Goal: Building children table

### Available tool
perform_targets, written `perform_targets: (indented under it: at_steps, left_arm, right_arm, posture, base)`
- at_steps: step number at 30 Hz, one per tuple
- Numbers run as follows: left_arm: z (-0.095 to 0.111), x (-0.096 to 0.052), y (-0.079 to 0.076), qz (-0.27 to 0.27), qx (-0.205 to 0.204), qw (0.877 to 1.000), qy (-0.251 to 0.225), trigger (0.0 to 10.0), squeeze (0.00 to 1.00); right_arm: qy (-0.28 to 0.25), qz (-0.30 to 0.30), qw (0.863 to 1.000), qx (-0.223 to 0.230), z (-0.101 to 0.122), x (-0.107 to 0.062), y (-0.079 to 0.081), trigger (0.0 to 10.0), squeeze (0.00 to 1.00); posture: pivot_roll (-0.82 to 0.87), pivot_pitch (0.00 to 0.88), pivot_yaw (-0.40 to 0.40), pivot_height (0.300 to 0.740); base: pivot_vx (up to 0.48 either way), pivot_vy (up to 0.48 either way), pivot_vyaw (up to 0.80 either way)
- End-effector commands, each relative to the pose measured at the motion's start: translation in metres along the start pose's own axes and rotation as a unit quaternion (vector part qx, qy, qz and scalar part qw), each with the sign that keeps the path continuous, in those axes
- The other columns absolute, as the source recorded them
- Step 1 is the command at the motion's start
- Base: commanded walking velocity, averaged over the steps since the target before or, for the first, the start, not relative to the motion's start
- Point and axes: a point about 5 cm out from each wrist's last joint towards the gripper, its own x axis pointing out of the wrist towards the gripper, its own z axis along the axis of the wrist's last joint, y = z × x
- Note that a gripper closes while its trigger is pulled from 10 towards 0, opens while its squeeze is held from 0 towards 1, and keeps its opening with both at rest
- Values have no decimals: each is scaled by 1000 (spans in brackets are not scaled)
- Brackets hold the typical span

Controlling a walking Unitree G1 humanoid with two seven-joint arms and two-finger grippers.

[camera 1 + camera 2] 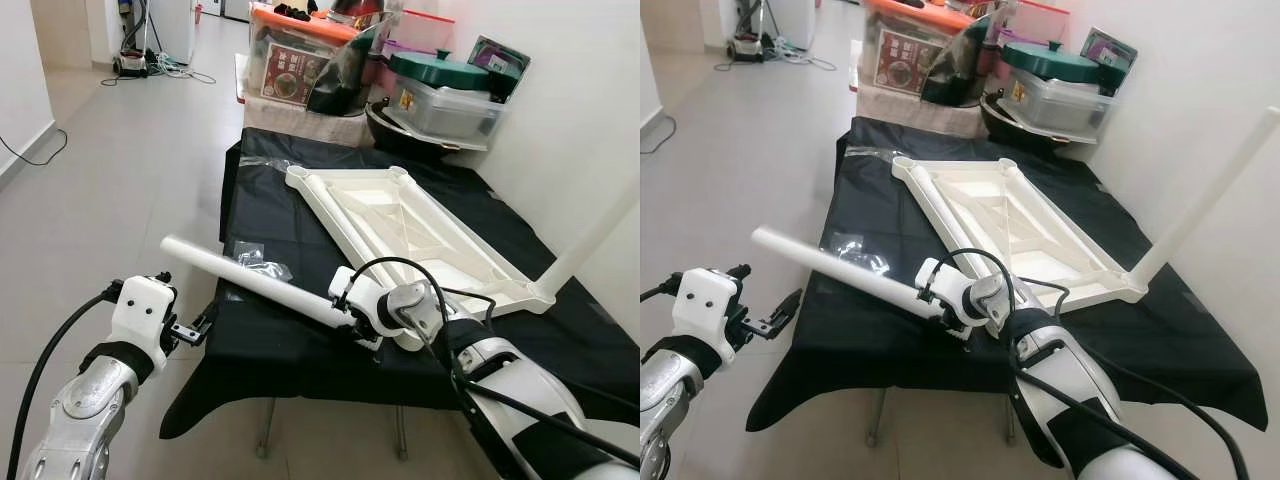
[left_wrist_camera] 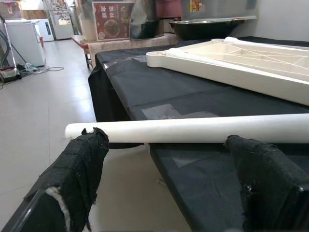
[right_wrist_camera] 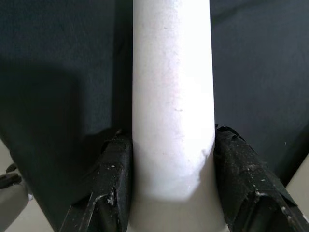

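White table leg (image 1: 255, 279) is clamped between the right end effector's (image 3: 169, 186) fingers (image 3: 112, 179) near one end, over the counter's (image 1: 280, 340) front edge; its free end is pointed off the front-left corner. Left end effector (image 2: 169, 159) is held spread, just off the counter's front-left corner, with the leg's free end seen across its fingertips (image 2: 89, 145), not gripped. Upside-down white tabletop (image 1: 400, 235) is laid on the black-covered counter, one leg (image 1: 1205, 190) already fitted at its right-hand corner. Storage boxes (image 1: 440, 95) are stacked beyond the far edge.
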Motion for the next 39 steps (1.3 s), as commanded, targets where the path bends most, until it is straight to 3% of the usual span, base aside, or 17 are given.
perform_targets:
  at_steps: [1, 5, 11, 12, 13, 15, 18, 21, 23, 26, 30, 31, 32, 33, 34, 35, 39]
  left_arm:
    - [-1, 2, -7, -11, -3, 1000, 1, 10000, 0]
    - [-1, 3, -7, -14, -3, 1000, 0, 10000, 0]
    - [0, 5, -7, -17, -5, 1000, -3, 10000, 0]
    - [1, 5, -8, -22, -8, 1000, -5, 10000, 0]
    - [1, 6, -8, -27, -12, 1000, -6, 10000, 0]
    - [2, 6, -9, -33, -16, 999, -6, 10000, 0]
    - [6, 6, -18, -73, -39, 996, -17, 10000, 0]
    - [9, 6, -24, -99, -58, 993, -21, 10000, 0]
    - [13, 4, -31, -143, -81, 986, -26, 10000, 0]
    - [15, 3, -33, -158, -91, 983, -29, 10000, 0]
    - [17, 4, -30, -154, -98, 983, -33, 10000, 0]
    - [21, 5, -26, -149, -111, 982, -43, 10000, 0]
    - [21, 5, -26, -149, -111, 982, -43, 10000, 0]
    - [26, 4, -21, -146, -123, 980, -54, 10000, 0]
    - [34, 3, -15, -144, -145, 976, -73, 10000, 0]
    - [34, 3, -15, -144, -145, 976, -73, 10000, 0]
    - [48, -1, -2, -134, -188, 966, -113, 10000, 0]
  right_arm:
    - [36, 15, 998, 40, -28, 1, 6, 0, 0]
    - [12, 20, 998, 67, -29, -1, 5, 0, 0]
    - [-90, 30, 987, 133, -7, -6, -2, 0, 0]
    - [-191, 28, 962, 195, 19, -14, -11, 0, 0]
    - [-244, 26, 942, 228, 33, -19, -17, 0, 0]
    - [-288, 26, 923, 255, 45, -25, -22, 0, 0]
    - [-405, 6, 858, 317, 81, -37, -31, 0, 0]
    - [-425, -9, 840, 337, 90, -36, -30, 0, 0]
    - [-450, -17, 815, 365, 101, -36, -28, 0, 0]
    - [-468, -6, 804, 367, 110, -34, -22, 0, 0]
    - [-488, 29, 820, 296, 122, -31, 0, 0, 0]
    - [-491, 41, 835, 246, 121, -27, 12, 0, 0]
    - [-491, 41, 835, 246, 121, -27, 12, 0, 0]
    - [-483, 43, 848, 215, 114, -24, 19, 0, 0]
    - [-465, 21, 862, 200, 101, -20, 18, 0, 0]
    - [-465, 21, 862, 200, 101, -20, 18, 0, 0]
    - [-424, -43, 892, 152, 69, -19, 9, 0, 0]
  posture:
    - [164, 0, -242, 740]
    - [160, 0, -234, 740]
    - [154, 0, -223, 740]
    - [152, 0, -219, 740]
    - [149, 0, -213, 740]
    - [149, 0, -213, 740]
    - [143, 0, -199, 740]
    - [144, 0, -189, 740]
    - [145, 0, -186, 740]
    - [147, 0, -180, 740]
    - [150, 0, -179, 740]
    - [154, 0, -179, 740]
    - [154, 0, -179, 740]
    - [157, 0, -181, 740]
    - [160, 0, -185, 740]
    - [160, 0, -185, 740]
    - [157, 0, -184, 740]
  base:
    - [0, 0, 0]
    - [0, 0, 0]
    - [0, 0, 0]
    - [0, 0, 0]
    - [0, 0, 0]
    - [0, 0, 0]
    - [0, 0, 0]
    - [0, 0, 0]
    - [0, 0, 0]
    - [0, 0, 0]
    - [0, 0, 0]
    - [0, 0, 0]
    - [0, 0, 0]
    - [0, 0, 0]
    - [0, 0, 0]
    - [0, 0, 0]
    - [0, 0, 0]
